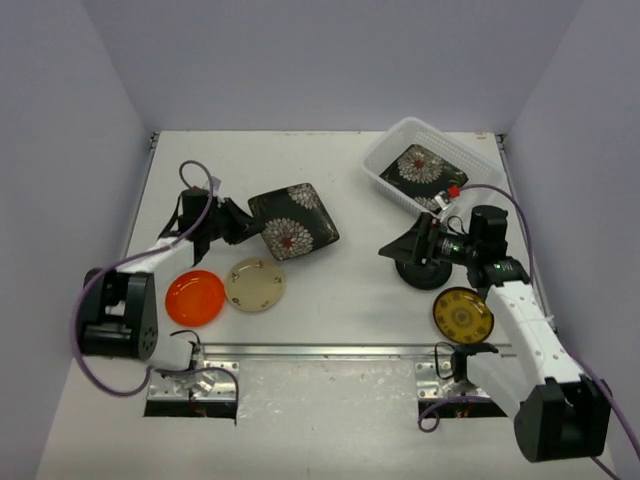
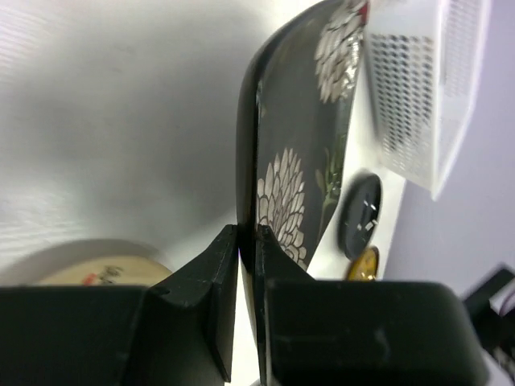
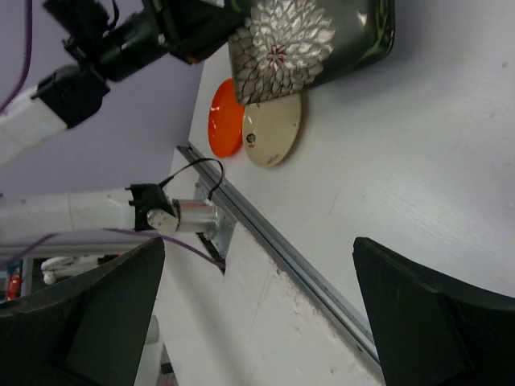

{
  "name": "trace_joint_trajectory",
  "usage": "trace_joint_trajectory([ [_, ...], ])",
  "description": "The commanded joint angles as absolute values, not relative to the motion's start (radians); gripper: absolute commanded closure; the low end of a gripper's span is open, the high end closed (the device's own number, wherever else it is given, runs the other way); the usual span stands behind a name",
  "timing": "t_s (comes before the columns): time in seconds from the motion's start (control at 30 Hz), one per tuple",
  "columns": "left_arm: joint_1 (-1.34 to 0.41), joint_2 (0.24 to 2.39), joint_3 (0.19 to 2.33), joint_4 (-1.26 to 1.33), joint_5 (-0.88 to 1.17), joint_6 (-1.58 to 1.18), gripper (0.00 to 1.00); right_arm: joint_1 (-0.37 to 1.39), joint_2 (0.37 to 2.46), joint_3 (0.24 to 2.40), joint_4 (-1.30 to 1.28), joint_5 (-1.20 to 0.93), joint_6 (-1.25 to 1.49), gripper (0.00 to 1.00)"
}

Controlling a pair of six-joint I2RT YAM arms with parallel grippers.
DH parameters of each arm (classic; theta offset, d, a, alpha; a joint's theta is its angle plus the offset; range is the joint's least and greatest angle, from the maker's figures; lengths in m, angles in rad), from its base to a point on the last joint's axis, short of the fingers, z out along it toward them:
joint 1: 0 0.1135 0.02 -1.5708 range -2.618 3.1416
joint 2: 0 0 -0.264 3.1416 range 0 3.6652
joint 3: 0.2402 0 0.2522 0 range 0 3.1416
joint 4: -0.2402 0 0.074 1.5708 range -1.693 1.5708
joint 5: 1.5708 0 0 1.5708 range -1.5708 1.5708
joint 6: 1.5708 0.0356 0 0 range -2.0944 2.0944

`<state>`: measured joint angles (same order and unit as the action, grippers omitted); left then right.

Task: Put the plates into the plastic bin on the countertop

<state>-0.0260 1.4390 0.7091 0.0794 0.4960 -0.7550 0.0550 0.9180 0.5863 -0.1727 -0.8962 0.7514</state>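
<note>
My left gripper [image 1: 248, 228] [image 2: 248, 233] is shut on the edge of a square black floral plate [image 1: 293, 222] [image 2: 298, 161] [image 3: 306, 36], which stands tilted above the countertop [image 1: 340, 300]. An orange plate [image 1: 195, 297] [image 3: 225, 117] and a cream plate [image 1: 255, 284] [image 3: 273, 129] lie just in front of it. The plastic bin [image 1: 385, 180] [image 2: 418, 88] at the back right holds another black floral plate [image 1: 425, 165]. My right gripper [image 1: 397, 250] [image 3: 257, 244] is open and empty, hovering beside a round black plate [image 1: 412, 278] [image 2: 360, 213]. A yellow-patterned dark plate [image 1: 462, 315] [image 2: 364, 264] lies nearer me.
A metal rail [image 1: 320, 351] [image 3: 273, 233] runs along the countertop's front edge, between the two arm bases. Grey walls close in the left, back and right sides. The right arm's body [image 1: 520, 320] lies along the right edge near the yellow-patterned plate.
</note>
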Motion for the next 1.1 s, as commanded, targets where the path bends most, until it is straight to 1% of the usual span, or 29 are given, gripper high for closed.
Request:
trace_joint_trajectory([
  [0.0,-0.043,1.22,0.647,0.277,0.631,-0.844,1.0,0.1,1.158,0.814,-0.27,-0.796,0.549,0.01],
  [0.2,-0.064,1.148,0.581,0.329,0.762,-0.891,1.0,0.264,1.371,0.928,-0.236,-0.707,0.511,0.01],
  [0.33,-0.074,1.108,0.523,0.415,0.818,-0.956,1.0,0.285,1.483,0.982,-0.204,-0.727,0.492,0.05],
  [0.37,-0.079,1.101,0.519,0.423,0.839,-0.965,1.0,0.285,1.529,0.999,-0.2,-0.756,0.487,0.09],
  [0.53,-0.097,1.094,0.504,0.471,0.909,-0.988,1.0,0.309,1.634,1.053,-0.152,-0.851,0.502,0.34],
  [0.6,-0.098,1.097,0.493,0.474,0.914,-0.987,1.0,0.313,1.648,1.057,-0.123,-0.855,0.516,0.36],
  [0.63,-0.098,1.1,0.487,0.481,0.919,-0.99,1.0,0.314,1.653,1.059,-0.111,-0.858,0.524,0.41],
  [0.7,-0.099,1.112,0.472,0.515,0.936,-1.009,1.0,0.314,1.661,1.06,-0.092,-0.871,0.539,0.66],
  [0.77,-0.1,1.122,0.467,0.533,0.949,-1.011,1.0,0.314,1.659,1.046,-0.061,-0.876,0.562,0.94],
  [0.8,-0.1,1.126,0.47,0.525,0.952,-1.003,1.0,0.314,1.656,1.04,-0.046,-0.878,0.574,1.0],
  [0.83,-0.1,1.129,0.481,0.499,0.95,-0.986,0.98,0.313,1.652,1.034,-0.035,-0.879,0.586,1.0],
  [0.9,-0.1,1.129,0.525,0.397,0.931,-0.936,0.81,0.302,1.638,1.023,-0.019,-0.879,0.622,1.0],
  [0.97,-0.1,1.102,0.577,0.185,0.822,-0.825,0.3,0.257,1.607,0.979,0.072,-0.886,0.726,1.0],
  [1.0,-0.098,1.079,0.596,0.131,0.785,-0.804,0.0,0.235,1.594,0.964,0.099,-0.895,0.765,1.0],
  [1.07,-0.098,0.971,0.634,0.036,0.701,-0.778,0.0,0.162,1.555,0.948,0.116,-0.888,0.838,1.0],
])
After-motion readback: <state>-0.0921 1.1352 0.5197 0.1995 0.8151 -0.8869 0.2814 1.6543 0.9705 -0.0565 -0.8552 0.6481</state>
